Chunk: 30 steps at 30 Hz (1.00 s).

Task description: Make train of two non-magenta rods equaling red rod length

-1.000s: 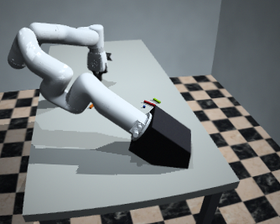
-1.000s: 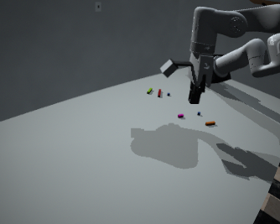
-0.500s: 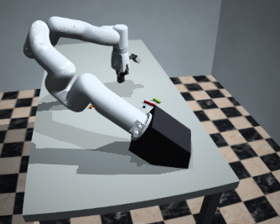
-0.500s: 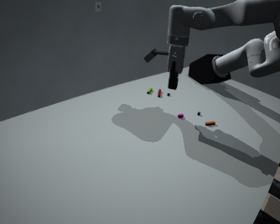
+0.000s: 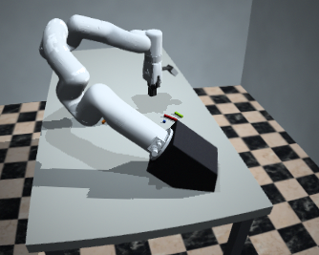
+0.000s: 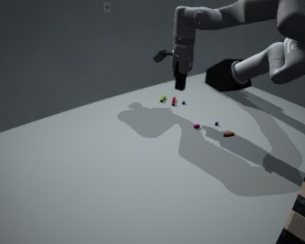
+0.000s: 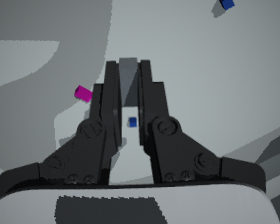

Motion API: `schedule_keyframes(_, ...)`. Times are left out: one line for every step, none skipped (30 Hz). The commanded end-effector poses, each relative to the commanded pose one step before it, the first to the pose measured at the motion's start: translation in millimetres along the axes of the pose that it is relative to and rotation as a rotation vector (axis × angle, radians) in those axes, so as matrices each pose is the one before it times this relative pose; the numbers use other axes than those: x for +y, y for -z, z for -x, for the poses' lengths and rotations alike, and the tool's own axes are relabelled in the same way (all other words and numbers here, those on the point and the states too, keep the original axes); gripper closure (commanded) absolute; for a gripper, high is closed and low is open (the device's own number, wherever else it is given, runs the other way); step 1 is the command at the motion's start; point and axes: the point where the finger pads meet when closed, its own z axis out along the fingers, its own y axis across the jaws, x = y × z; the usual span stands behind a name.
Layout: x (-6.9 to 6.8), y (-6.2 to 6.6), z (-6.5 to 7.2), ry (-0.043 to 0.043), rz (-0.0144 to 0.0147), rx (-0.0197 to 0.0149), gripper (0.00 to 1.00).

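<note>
"Where's the gripper (image 5: 153, 92) (image 6: 180, 87) (image 7: 129, 79) now?"

"Up in the air, fingers pointing down over the table (image 5: 247, 205) (image 6: 81, 179) (image 7: 190, 60)."

"And its jaws?"

"Narrow, closed on the grey (image 7: 128, 77) — the wrist view shows it between the fingers. The other two views are too dark there to pick it out."

"So the grey is off the table. What about the orange (image 5: 103, 121) (image 6: 229, 134)?"

"Lying flat on the table, well apart from the gripper. Three and four make seven, so those two match the red (image 5: 170, 117) (image 6: 173, 101), but they aren't joined."

"Who's near the orange?"

"One blue (image 6: 216, 123) (image 7: 132, 122) is near it, and the magenta (image 6: 196, 126) (image 7: 83, 94) lies a bit beyond that blue. In the wrist view, that blue shows through the gap between the fingers, down on the table."

"And by the red?"

"The lime (image 5: 179, 115) (image 6: 163, 99) on one side, the second blue (image 5: 164, 121) (image 6: 184, 102) (image 7: 227, 4) on the other — both near, neither touching it."

"Any train yet?"

"None. The orange lies alone, and the grey is in the gripper."
</note>
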Motion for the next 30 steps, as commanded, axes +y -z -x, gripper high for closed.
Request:
schedule_keyframes(0.14, 0.85, -1.18, -0.00176, -0.00111, 0.00177, 0.96)
schedule_keyframes(0.00, -0.02, 0.00, 0.00000, 0.00000, 0.00000, 0.96)
schedule_keyframes(0.00, 0.00, 0.00, 0.00000, 0.00000, 0.00000, 0.96)
schedule_keyframes(0.00, 0.00, 0.00, 0.00000, 0.00000, 0.00000, 0.96)
schedule_keyframes(0.00, -0.13, 0.00, 0.00000, 0.00000, 0.00000, 0.96)
schedule_keyframes(0.00, -0.34, 0.00, 0.00000, 0.00000, -0.00001, 0.96)
schedule_keyframes(-0.01, -0.62, 0.00, 0.00000, 0.00000, -0.00001, 0.96)
schedule_keyframes(-0.01, -0.97, 0.00, 0.00000, 0.00001, -0.00002, 0.96)
schedule_keyframes(0.00, -1.35, 0.00, -0.00001, 0.00002, -0.00002, 0.96)
schedule_keyframes(0.00, -1.76, 0.00, -0.00002, 0.00003, -0.00002, 0.96)
schedule_keyframes(-0.01, -2.18, -0.01, 0.00001, -0.00001, -0.00001, 0.96)
schedule_keyframes(0.00, -2.60, 0.00, -0.00001, 0.00001, 0.00001, 0.96)
schedule_keyframes(-0.01, -2.99, -0.01, 0.00001, -0.00001, -0.00001, 0.96)
schedule_keyframes(-0.01, -3.36, -0.01, 0.00000, 0.00000, 0.00000, 0.96)
schedule_keyframes(0.00, -3.68, -0.01, -0.00001, 0.00001, 0.00001, 0.96)
schedule_keyframes(-0.01, -3.96, -0.01, 0.00000, 0.00000, 0.00000, 0.96)
schedule_keyframes(-0.01, -4.18, -0.01, 0.00001, -0.00001, 0.00000, 0.96)
schedule_keyframes(-0.01, -4.36, -0.01, 0.00000, 0.00000, 0.00000, 0.96)
schedule_keyframes(-0.01, -4.48, -0.01, 0.00000, 0.00000, 0.00000, 0.96)
schedule_keyframes(0.00, 0.00, 0.00, 0.00000, 0.00000, 0.00000, 0.96)
schedule_keyframes(0.00, 0.00, 0.00, 0.00000, 0.00000, 0.00000, 0.96)
schedule_keyframes(-0.01, -4.54, -0.01, 0.00000, 0.00000, 0.00000, 0.96)
schedule_keyframes(-0.01, -4.55, -0.01, 0.00000, 0.00000, 0.00000, 0.96)
schedule_keyframes(-0.01, -4.50, -0.01, 0.00000, 0.00000, 0.00000, 0.96)
schedule_keyframes(-0.01, -4.41, -0.01, 0.00000, 0.00000, 0.00000, 0.96)
schedule_keyframes(-0.01, -4.26, -0.01, 0.00000, 0.00001, 0.00000, 0.96)
schedule_keyframes(-0.01, -4.07, -0.01, 0.00000, 0.00001, 0.00000, 0.96)
schedule_keyframes(-0.02, -3.83, -0.01, 0.00001, -0.00001, -0.00001, 0.96)
schedule_keyframes(-0.01, -3.56, -0.01, 0.00000, 0.00000, 0.00000, 0.96)
schedule_keyframes(0.00, -3.26, -0.01, -0.00001, 0.00001, 0.00001, 0.96)
